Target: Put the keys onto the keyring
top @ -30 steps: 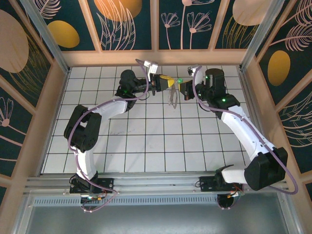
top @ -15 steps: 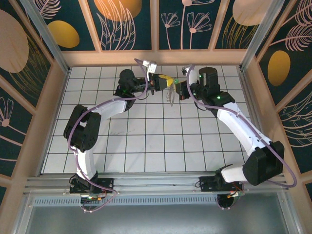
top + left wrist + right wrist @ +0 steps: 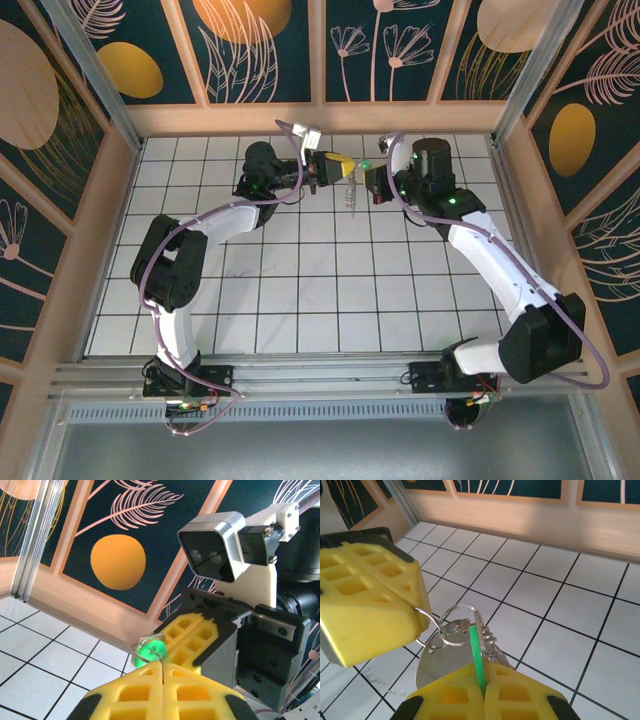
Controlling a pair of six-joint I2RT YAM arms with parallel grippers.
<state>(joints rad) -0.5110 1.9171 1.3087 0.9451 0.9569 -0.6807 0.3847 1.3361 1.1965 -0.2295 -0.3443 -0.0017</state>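
Note:
My left gripper (image 3: 162, 666) is shut on the thin wire of the keyring (image 3: 145, 647), which loops up in front of its yellow pads. The key's green head (image 3: 151, 650) sits against that loop. My right gripper (image 3: 483, 675) is shut on the key (image 3: 476, 647), its green head edge-on between the pads. The keyring (image 3: 456, 611) passes by the key's top, and the left gripper's pads (image 3: 370, 600) hold its wire at left. From above, the left gripper (image 3: 342, 165) and right gripper (image 3: 369, 181) meet tip to tip, with the keyring (image 3: 350, 197) dangling below.
A flat silver oval tag (image 3: 432, 662) and a coiled metal piece (image 3: 492, 642) hang under the ring. White tiled floor (image 3: 300, 280) lies below. The wooden back wall (image 3: 320, 118) runs close behind both grippers.
The right gripper has stayed almost in place, close to the left gripper. The left arm has held still with the ring.

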